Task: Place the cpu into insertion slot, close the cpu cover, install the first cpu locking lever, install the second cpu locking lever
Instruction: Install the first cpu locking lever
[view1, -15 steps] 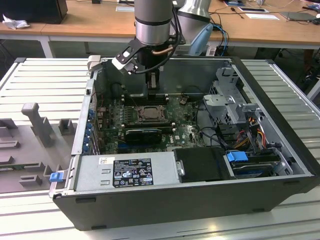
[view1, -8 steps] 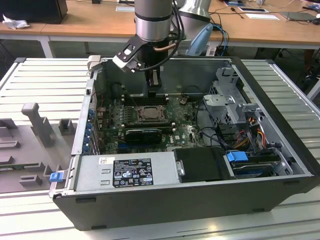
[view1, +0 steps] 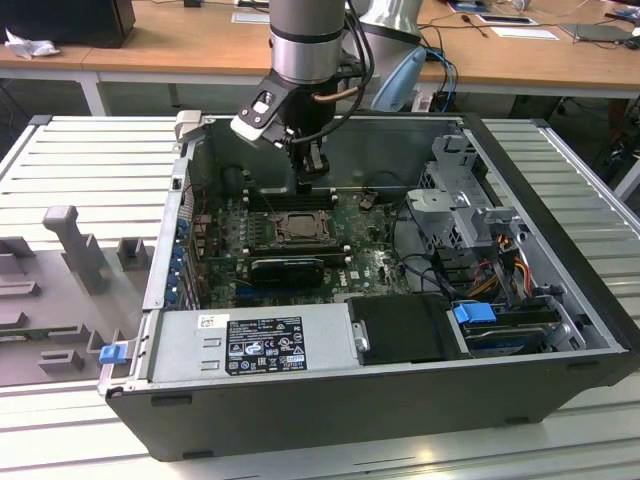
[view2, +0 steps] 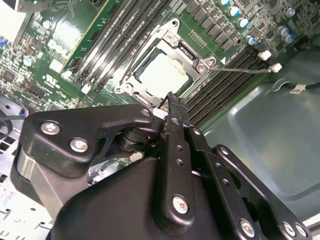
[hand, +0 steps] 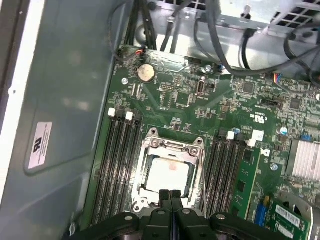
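Slippage worries me most: my pincer (hand: 170, 196) has its fingertips pressed together on nothing, poised at the rim of the cpu cover (hand: 172, 146), and I judge a skewed push could skid off the thin locking lever (view2: 240, 70) into the memory slots (hand: 117, 160). Near the exterior frame's centre, the cpu (hand: 167, 176) sits in the insertion slot (view1: 298, 228), framed by the cover's window, just beside the fingertips

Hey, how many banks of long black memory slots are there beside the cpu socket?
2. One bank lies along one side of the cpu cover, the other bank along its opposite side; the jaws hide part of each.
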